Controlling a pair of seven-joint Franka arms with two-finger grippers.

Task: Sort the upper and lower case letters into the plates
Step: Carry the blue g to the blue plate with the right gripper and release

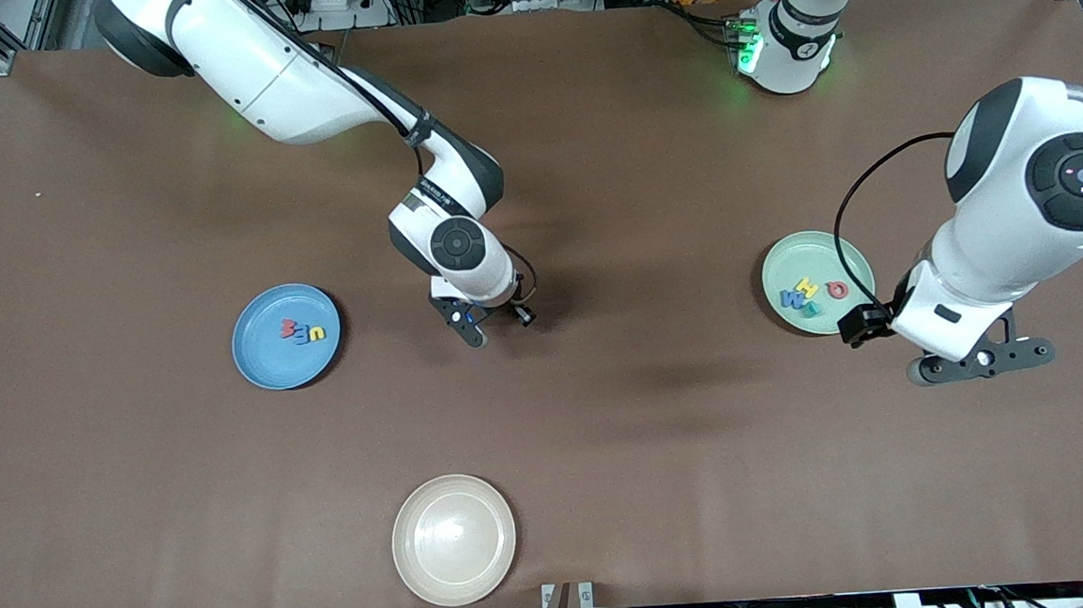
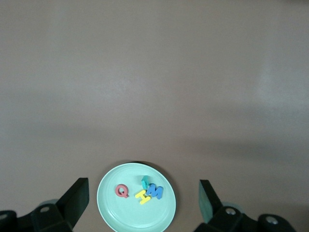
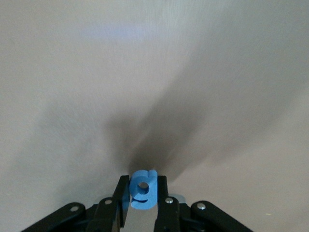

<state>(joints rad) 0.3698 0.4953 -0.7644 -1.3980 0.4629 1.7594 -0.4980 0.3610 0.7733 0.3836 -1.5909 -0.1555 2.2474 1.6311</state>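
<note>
So the right tool [image 3: 143, 203] is clamped on a little blue lowercase g [image 3: 143, 190], pinched between the two fingers [image 3: 120, 198] with the letter sticking out past the tips, which makes sense since it's so tiny there's not much else to grab. In the front view that tool sits around the middle of the frame, low over the bare brown worktop [image 1: 606, 432], and whether the g is off the surface yet I can't tell.

Moving outward, the blue plate [image 1: 263, 368] is at middle-left of the frame and already has three letters [image 1: 302, 332] bunched together in it, red-pink, yellow and blue. Looks to me like that's the lowercase pile, so I'd guess the g is headed there.

Over at the right of the frame, the left tool [image 2: 145, 203] is spread wide with nothing in it, hanging just by the mint green plate [image 1: 783, 261] like it's waiting its turn. That plate holds four capitals [image 2: 142, 192]: a red Q, a yellow H, a blue M and a teal one I can't read.

The cream plate [image 1: 426, 565] at bottom centre holds nothing; seems it's not part of the sort.
</note>
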